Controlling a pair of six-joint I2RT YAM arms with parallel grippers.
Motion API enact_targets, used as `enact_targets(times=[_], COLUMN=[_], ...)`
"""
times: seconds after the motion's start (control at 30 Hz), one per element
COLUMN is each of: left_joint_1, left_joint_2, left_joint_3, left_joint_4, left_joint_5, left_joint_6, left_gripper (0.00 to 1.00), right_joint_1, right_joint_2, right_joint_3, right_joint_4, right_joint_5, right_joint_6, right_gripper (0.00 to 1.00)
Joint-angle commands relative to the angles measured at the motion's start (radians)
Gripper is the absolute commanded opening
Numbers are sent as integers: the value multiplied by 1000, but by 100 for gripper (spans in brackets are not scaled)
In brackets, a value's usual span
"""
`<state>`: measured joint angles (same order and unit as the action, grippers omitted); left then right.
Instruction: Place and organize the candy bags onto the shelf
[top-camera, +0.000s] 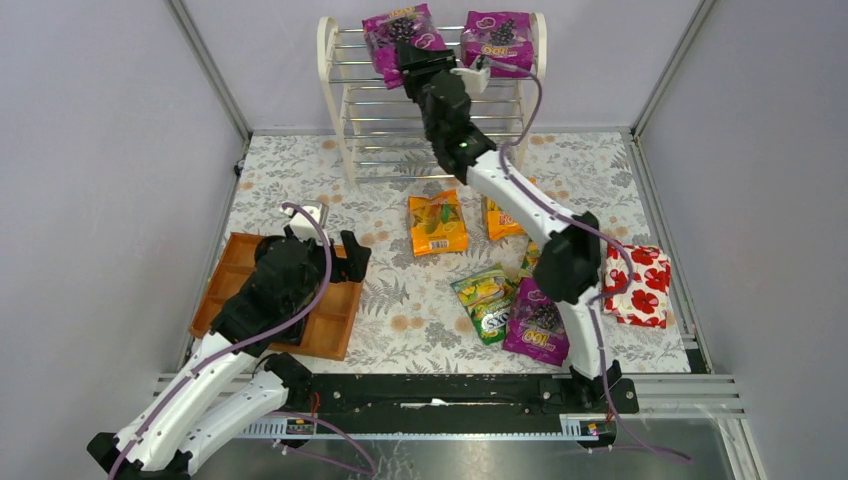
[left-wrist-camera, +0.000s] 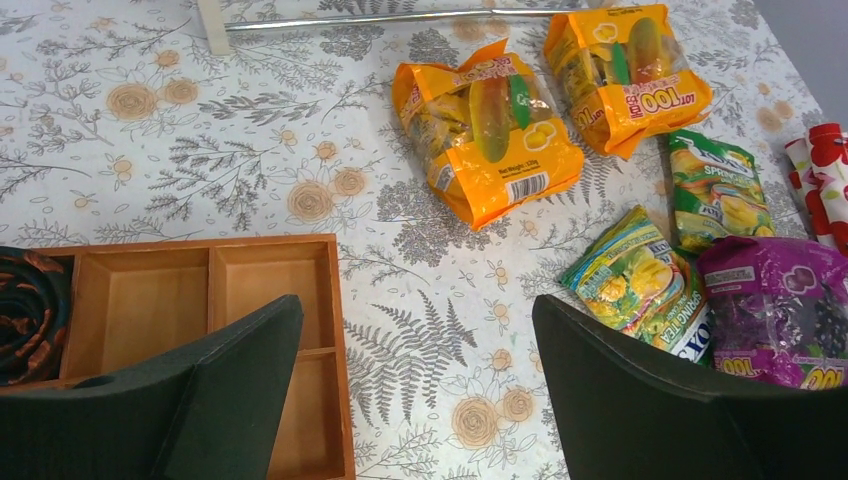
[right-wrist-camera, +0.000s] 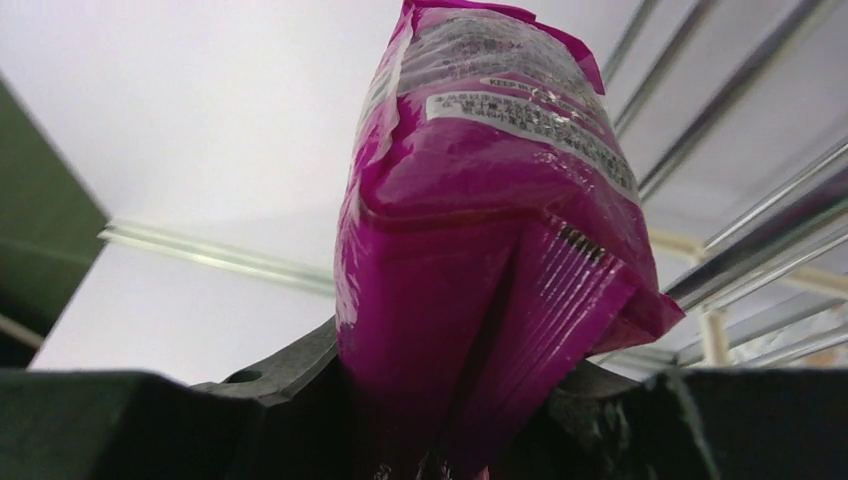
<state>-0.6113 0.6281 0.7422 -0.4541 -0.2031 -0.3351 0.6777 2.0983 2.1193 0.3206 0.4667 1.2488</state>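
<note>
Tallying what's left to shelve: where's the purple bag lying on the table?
Top view: the purple bag lies at the near right of the table, beside the green-yellow bag on its left, the red flowered bag to its right.

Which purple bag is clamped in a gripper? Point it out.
The purple bag at the top tier's left, pinched by the right gripper. The purple bag beside it rests free on the shelf; the third lies on the table.

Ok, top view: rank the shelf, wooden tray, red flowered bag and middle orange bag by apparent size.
1. shelf
2. wooden tray, partly covered
3. red flowered bag and orange bag: they look alike, so I won't rank them.
</note>
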Motion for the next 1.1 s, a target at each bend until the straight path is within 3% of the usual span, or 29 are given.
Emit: enact_targets(times=[0.0,0.2,0.8,1.07], left_joint_1=[1,0,-1,-1], left_joint_2=[-20,-4,10,6], left_joint_3=[-8,-14,-18,-19], left_joint_4=[62,67,81,81], left_joint_5=[-54,-62,-56,-54], left_joint_6=[18,24,25,24], left_gripper=[90,90,91,91], right_joint_1=[38,48,44,42], right_joint_2=[94,218,273,188], right_joint_3=[243,355,401,330], right_joint_4=[137,185,264,105], right_joint_5=[290,415,533,440], right_joint_6=[-94,-147,-306,-232], right_gripper=[45,46,53,81])
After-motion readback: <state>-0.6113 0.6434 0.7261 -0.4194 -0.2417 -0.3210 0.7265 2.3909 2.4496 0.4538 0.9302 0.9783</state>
